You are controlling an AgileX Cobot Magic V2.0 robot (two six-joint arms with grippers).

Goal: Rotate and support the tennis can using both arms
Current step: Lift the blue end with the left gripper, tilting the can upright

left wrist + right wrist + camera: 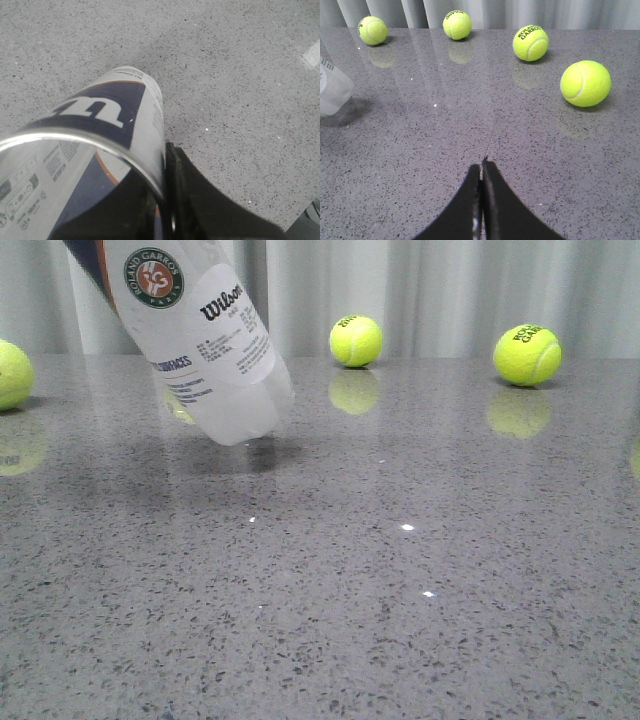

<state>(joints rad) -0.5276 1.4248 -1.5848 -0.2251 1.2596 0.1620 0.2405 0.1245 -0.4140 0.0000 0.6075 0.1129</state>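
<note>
Judging from the tilt, the rotating step is taken to be in hand: the tennis can [200, 335] is held slanted, its lower end clear of the desk [400, 590], pinched near its open rim by the left hand [167, 200]. The right hand [481, 175] is seen pressed together, empty, well apart from the can; spreading and an approach to the can's lower end would be called for next.

One tennis can [200, 335] is in view. Five tennis balls [585, 83] sit on the grey speckled table [400, 590]. Two black grippers appear, one per wrist view.
</note>
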